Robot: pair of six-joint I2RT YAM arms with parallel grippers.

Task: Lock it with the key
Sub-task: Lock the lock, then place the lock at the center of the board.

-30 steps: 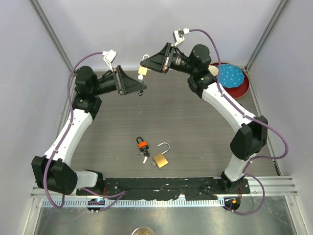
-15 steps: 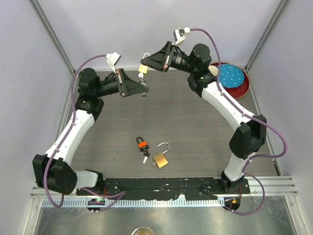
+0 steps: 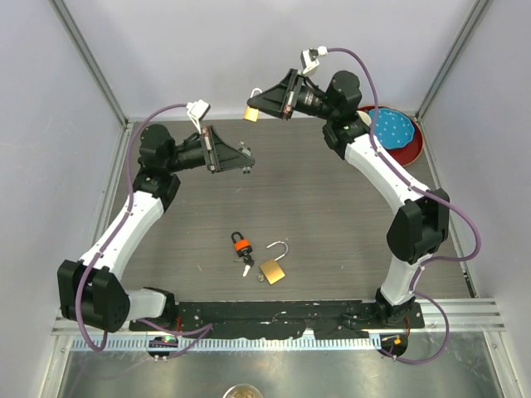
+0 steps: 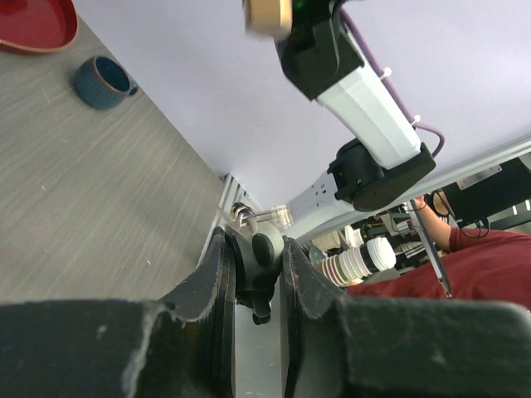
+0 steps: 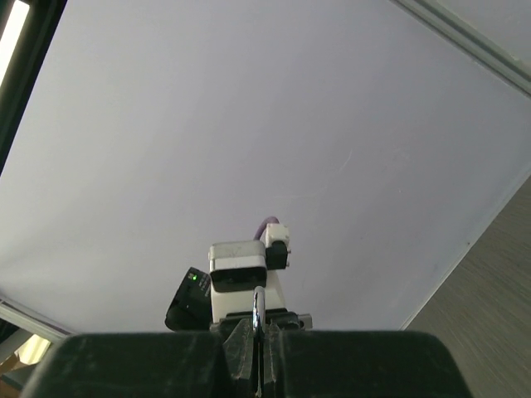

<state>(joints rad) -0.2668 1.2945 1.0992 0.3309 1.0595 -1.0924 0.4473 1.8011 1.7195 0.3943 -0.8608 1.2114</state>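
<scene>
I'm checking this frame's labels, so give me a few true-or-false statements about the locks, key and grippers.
1. The right gripper carries a padlock in the air. True.
2. The left gripper is empty. False: it grips a black key.
3. The table padlock has its shackle open. True.
4. The key is inside the carried padlock. False: they are apart.
5. The red plate sits at the far left. False: far right.
</scene>
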